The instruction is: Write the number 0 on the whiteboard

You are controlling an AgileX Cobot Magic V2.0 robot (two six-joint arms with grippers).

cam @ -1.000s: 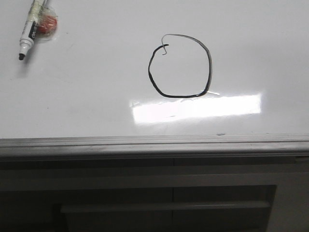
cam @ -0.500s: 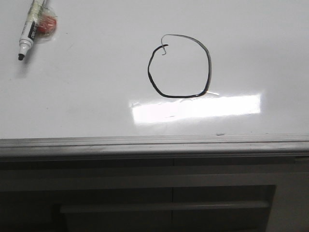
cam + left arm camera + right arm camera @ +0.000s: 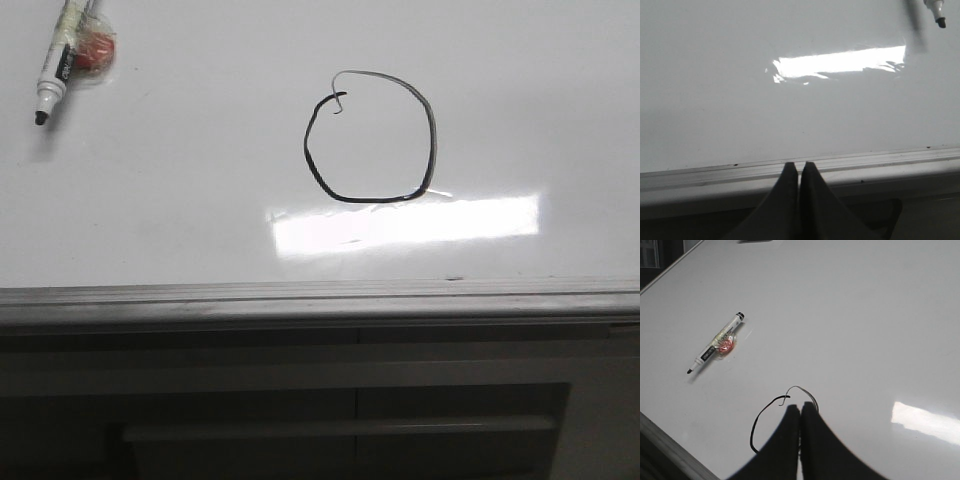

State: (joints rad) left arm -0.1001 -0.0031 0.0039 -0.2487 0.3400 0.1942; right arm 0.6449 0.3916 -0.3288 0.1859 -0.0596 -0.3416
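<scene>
Lying uncapped near the far left corner of the whiteboard (image 3: 180,190), the marker (image 3: 58,65) points its black tip toward the near edge, with a clear wrap and a red blob (image 3: 92,52) taped to its barrel. No gripper touches it. The right gripper (image 3: 800,412) hangs over the board with its two dark fingers pressed together, nothing between them; from its wrist camera they cover the near part of the drawn loop. The left gripper (image 3: 799,170) sits at the board's grey metal frame (image 3: 320,300), fingers likewise closed on nothing, the marker tip only just showing at the corner of its view. The number 0 (image 3: 370,140) stands right of the board's centre: a roughly round black loop, thick along its lower left, thinning to grey at the upper right, with a small hook at the top. A bright rectangular glare patch (image 3: 405,222) lies just beneath it, touching its lower stroke. Below the frame is a dark panelled cabinet front (image 3: 340,420). No containers in sight. Against the pictures from a second and half a second ago, marker, loop and glare sit a hair further left in the front view; otherwise nothing has changed.
</scene>
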